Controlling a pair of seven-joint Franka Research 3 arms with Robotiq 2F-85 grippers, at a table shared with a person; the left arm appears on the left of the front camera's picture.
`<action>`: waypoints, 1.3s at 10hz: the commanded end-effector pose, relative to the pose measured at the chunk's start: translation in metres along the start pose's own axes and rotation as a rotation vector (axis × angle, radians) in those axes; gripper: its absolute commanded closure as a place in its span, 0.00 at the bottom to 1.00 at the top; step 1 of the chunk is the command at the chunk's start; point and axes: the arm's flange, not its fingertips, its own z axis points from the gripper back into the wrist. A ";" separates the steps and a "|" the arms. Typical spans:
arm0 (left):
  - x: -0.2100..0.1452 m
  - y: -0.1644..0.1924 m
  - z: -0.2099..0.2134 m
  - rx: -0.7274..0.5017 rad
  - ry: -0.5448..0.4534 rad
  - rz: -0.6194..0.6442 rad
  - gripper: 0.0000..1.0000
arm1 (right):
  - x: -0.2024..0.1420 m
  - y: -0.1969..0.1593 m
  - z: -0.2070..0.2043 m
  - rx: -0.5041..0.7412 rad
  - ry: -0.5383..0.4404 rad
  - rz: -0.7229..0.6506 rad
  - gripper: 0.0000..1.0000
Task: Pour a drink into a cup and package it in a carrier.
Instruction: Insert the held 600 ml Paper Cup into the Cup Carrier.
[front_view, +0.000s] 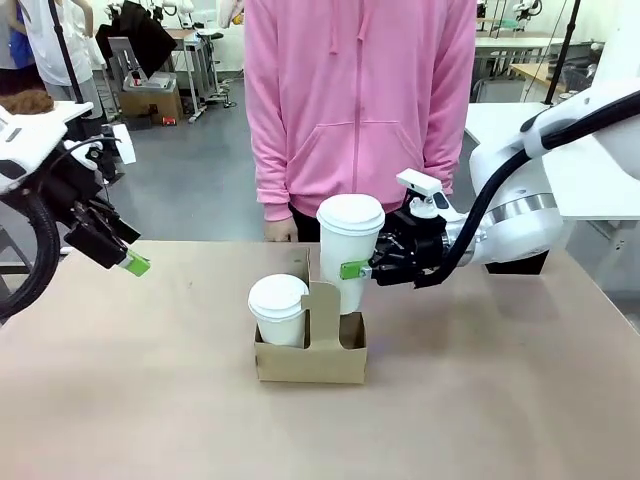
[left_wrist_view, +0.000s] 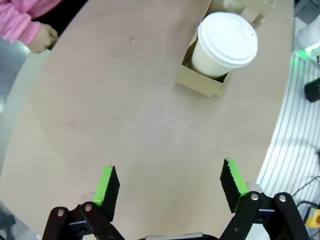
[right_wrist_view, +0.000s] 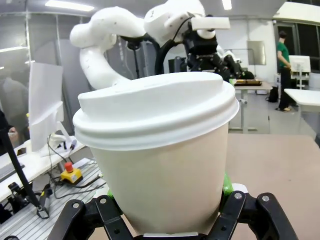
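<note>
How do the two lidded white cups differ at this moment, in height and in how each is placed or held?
The tall cup rises well above the short cup. The tall cup is clamped by the right gripper, its base above the right slot of the carrier; the short cup sits free in the left slot. Both are white, upright and lidded.

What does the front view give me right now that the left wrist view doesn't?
Front view alone: the right gripper shut on the tall lidded cup, whose base is above the right slot of the carrier, and the person in a pink hoodie at the far edge of the table.

Left wrist view alone: the left gripper seen from behind its open green pads, hovering above bare table.

Both: the carrier with the shorter lidded cup in its other slot, and the person's hand at the table edge.
</note>
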 end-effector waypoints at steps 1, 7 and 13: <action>-0.012 0.007 -0.006 -0.032 -0.042 -0.002 0.00 | -0.005 -0.007 0.002 0.034 0.026 0.004 0.20; -0.008 0.007 -0.001 -0.012 -0.016 0.013 0.00 | -0.041 -0.017 0.001 0.059 0.064 -0.042 0.20; -0.008 0.007 -0.001 -0.012 -0.016 0.013 0.00 | -0.080 -0.028 0.001 0.116 0.093 -0.055 0.20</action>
